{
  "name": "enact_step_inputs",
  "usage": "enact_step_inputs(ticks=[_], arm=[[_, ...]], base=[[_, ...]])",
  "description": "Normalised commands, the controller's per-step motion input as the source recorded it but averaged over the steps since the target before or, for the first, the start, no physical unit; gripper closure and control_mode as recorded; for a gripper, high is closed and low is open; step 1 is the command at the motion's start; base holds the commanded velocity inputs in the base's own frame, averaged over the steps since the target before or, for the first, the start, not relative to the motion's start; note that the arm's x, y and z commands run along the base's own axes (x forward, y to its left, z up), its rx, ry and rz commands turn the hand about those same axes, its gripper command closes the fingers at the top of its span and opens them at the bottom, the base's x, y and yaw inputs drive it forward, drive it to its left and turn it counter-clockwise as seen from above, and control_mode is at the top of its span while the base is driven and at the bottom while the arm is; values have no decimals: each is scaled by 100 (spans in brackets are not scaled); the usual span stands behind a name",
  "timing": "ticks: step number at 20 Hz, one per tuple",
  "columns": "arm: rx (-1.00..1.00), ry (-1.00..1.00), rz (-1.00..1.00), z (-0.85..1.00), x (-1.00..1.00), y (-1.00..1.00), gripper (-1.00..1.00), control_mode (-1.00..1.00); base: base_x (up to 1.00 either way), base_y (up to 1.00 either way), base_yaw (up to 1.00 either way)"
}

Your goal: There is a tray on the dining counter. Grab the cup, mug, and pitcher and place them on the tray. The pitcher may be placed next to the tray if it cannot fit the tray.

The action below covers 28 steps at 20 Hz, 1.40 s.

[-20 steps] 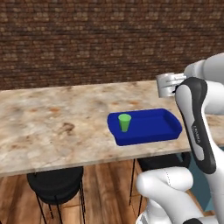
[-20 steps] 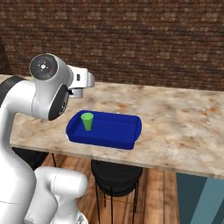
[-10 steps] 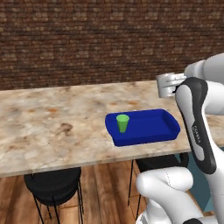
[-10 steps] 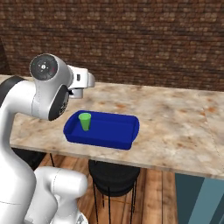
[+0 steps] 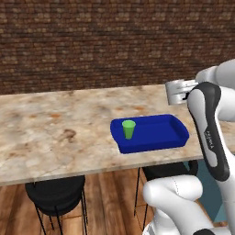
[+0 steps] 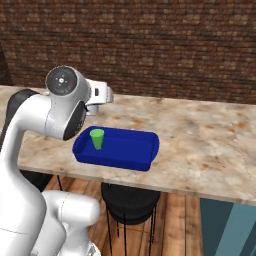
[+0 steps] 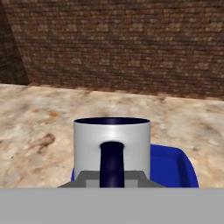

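1. Light grey cylindrical mug (image 7: 111, 151) with a dark navy handle: my gripper (image 7: 111, 177) is closed on its handle, carrying it upright above the beige marble dining counter (image 5: 55, 128).
2. Flat bright blue tray (image 5: 176, 131) near the counter's front edge holds the small green tumbler cup (image 5: 128, 129) at one end, leaving room for the mug.

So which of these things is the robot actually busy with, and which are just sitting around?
Part of the job:
- mug, held in the gripper
- cup, standing on the tray
- tray
- dining counter

Just there:
- black stools beneath
- brick wall behind
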Motion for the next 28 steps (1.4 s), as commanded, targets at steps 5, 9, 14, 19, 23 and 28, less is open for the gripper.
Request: enact_step_inputs(ticks=[5, 9, 14, 19, 23, 28], arm=[[0, 0, 12, -45, 33, -20, 100, -100], [0, 4, 17, -45, 29, -13, 100, -100], [0, 7, 16, -38, 17, -22, 100, -100], [0, 4, 18, -29, 12, -30, 100, -100], [0, 0, 17, -34, 11, -28, 100, -100], [0, 0, 17, -32, 22, -18, 100, -100]], base=[[0, 0, 0], [0, 0, 0], [0, 0, 0], [0, 0, 0], [0, 0, 0], [0, 0, 0]])
